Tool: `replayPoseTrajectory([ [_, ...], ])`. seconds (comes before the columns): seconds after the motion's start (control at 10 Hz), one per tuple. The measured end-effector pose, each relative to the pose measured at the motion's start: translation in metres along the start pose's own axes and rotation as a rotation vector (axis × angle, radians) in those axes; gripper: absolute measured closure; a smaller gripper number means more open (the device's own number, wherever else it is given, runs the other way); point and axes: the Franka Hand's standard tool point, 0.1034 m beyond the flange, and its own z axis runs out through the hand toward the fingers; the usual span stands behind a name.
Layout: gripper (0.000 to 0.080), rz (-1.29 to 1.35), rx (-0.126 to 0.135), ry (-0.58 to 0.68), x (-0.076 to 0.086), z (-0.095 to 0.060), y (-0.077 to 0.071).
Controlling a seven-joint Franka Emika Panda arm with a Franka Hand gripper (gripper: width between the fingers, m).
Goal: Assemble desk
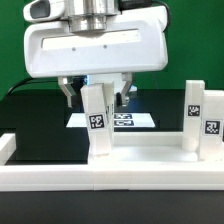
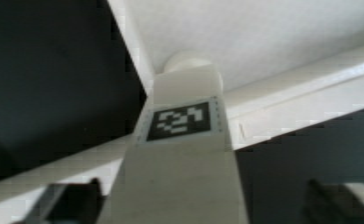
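My hand (image 1: 97, 96) is open, a leg (image 1: 97, 125) just beneath it; I'd bring it upright, seating squarely on the tabletop (image 1: 120, 170).

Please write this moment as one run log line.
pincer: open over leg | leg: tilted on tabletop | two other legs: upright, exterior view's right

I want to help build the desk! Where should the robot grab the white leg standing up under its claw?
Probably near the top of the tilted leg, coming straight down from above. It is a tall square post with flat sides, so the gripper fingers can press two opposite faces. Its lower end meets the tabletop, so gripping low would likely bump it.
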Motion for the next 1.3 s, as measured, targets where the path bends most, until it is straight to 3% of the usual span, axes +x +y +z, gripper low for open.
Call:
replayPoseTrajectory([
  [0.1,0.04,0.006,0.0,0.0,0.0,0.0,0.0],
  [0.2,0.04,0.074,0.002,0.0,-0.0001,0.0002,-0.0002],
  [0.3,0.0513,0.142,0.001,0.0,0.0001,0.0002,0.0007],
  [0.6,0.0513,0.339,-0.002,-0.002,-0.0001,0.0008,0.0016],
  [0.7,0.0513,0.526,-0.019,-0.003,-0.0019,0.001,-0.0001],
  [0.8,0.0513,0.707,-0.019,-0.007,-0.0031,0.0014,0.0005],
  [1.1,0.0512,1.165,0.008,-0.019,-0.0038,0.0024,0.0038],
  [1.3,0.0512,1.342,0.007,-0.019,-0.0049,0.0026,0.0039],
])
